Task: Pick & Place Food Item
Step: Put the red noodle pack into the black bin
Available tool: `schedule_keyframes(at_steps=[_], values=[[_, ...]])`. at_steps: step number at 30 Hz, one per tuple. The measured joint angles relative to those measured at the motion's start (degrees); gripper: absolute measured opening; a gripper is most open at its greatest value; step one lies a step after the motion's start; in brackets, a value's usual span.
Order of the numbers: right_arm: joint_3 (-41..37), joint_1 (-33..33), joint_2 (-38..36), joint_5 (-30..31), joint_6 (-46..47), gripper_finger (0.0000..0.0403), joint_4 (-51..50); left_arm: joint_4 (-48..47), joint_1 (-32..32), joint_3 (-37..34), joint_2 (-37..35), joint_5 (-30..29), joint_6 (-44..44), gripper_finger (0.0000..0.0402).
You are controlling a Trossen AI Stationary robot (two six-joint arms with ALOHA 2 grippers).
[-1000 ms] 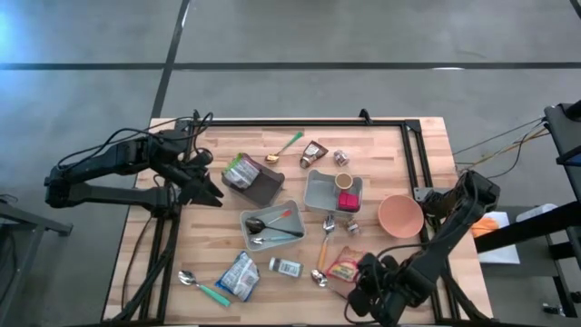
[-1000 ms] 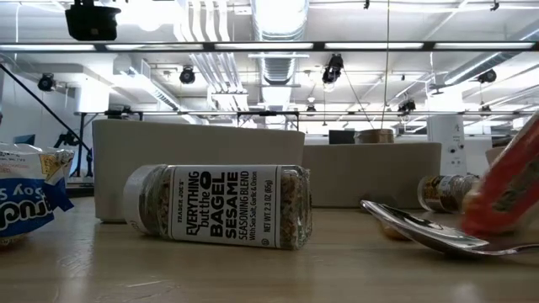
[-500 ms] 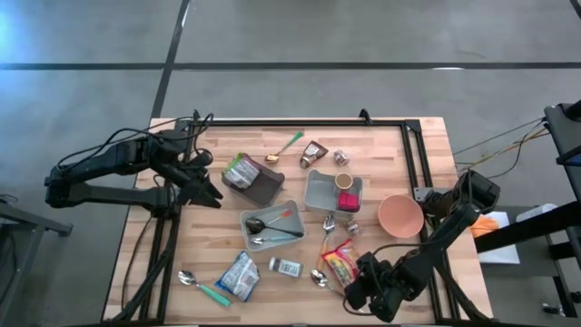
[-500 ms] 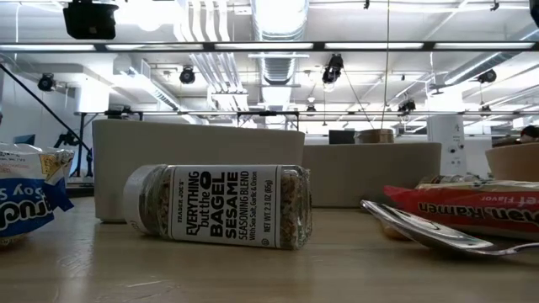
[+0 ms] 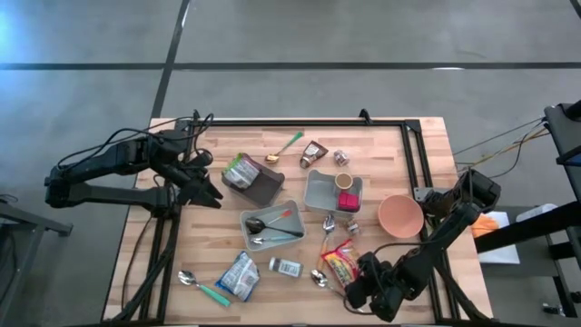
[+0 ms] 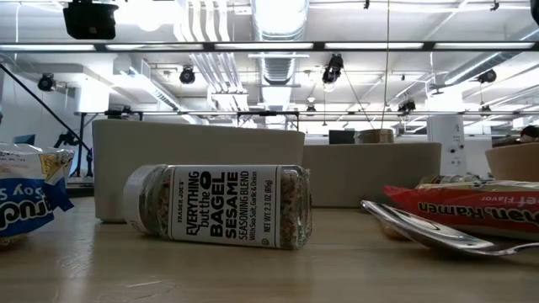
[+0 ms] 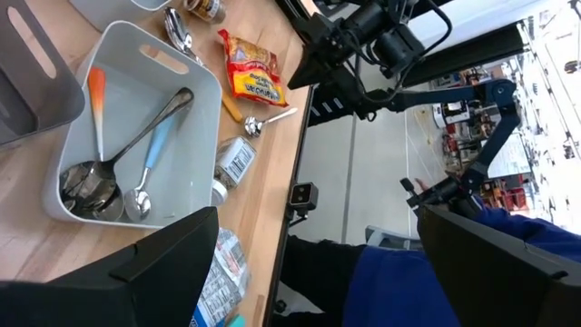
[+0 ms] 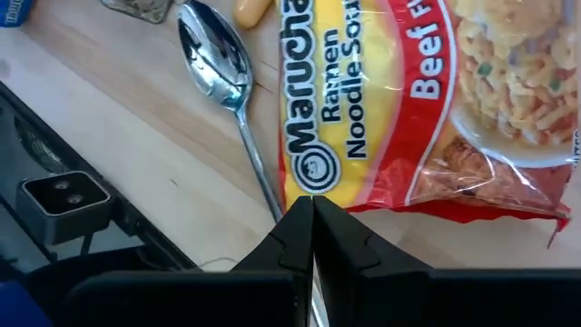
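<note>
A red and yellow ramen packet [image 5: 339,265] lies flat on the wooden table near its front edge; it also shows in the low view [image 6: 467,210]. My right gripper [image 5: 356,283] stands at the packet's near end, shut on its edge. My left gripper [image 5: 207,188] hangs open over the table's left side and touches nothing; its two fingers stand wide apart in the left wrist view. A metal spoon [image 8: 213,54] lies beside the packet. My right gripper pinches the ramen packet's edge [image 8: 307,186] between its two shut fingers, at the end of the packet nearest the table's front edge. The fingers slant down from the near right. The packet lies flat on the table, its printed face up.
A seasoning bottle [image 5: 287,267] lies on its side left of the packet, and a blue snack bag [image 5: 238,275] lies beyond it. A grey bin with spoons [image 5: 270,224], a grey bin with a cup [image 5: 331,193], a pink bowl [image 5: 400,215] and a dark bin [image 5: 254,180] stand farther back.
My right gripper has sunk toward the table and rolled, staying shut. The ramen packet, which stood tipped up on end, has come down and now lies flat on the table. For the last half second nothing but my right gripper has moved.
</note>
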Motion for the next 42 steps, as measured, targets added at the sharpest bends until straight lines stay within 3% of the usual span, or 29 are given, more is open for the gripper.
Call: schedule_keyframes(at_steps=[4, 7, 17, 24, 31, 37, 42], values=[[1.09, -1.17, 0.0, 0.45, -2.41, 0.0013, 0.07, -0.01, 0.01, 0.0, 0.0, 0.0, 0.02, 0.038], [1.95, -2.62, 0.0, 0.94, -5.11, 0.0041, 0.06, 0.01, 0.01, 0.0, 0.0, 0.0, 0.04, 0.038], [3.29, -9.42, 0.0, 0.54, -17.59, 0.0225, -0.28, 0.01, -0.01, 0.0, 0.0, 0.0, 0.02, 0.038], [3.05, -15.2, 0.02, -4.75, -29.89, 0.0309, -2.3, 0.0, 0.01, 0.0, 0.0, 0.0, 0.0, 0.038], [4.93, -21.59, 0.0, -9.85, -58.32, 0.0336, -2.47, 0.01, 0.01, 0.0, 0.0, 0.0, 0.11, 0.038], [4.44, -24.52, 0.08, -10.71, -69.38, 0.0336, -4.5, 0.01, 0.01, 0.0, 0.0, 0.0, 0.17, 0.038], [4.28, -25.5, 0.36, -11.7, -73.02, 0.0336, -4.07, 0.01, 0.01, 0.0, 0.0, 0.0, 0.63, 0.038]])
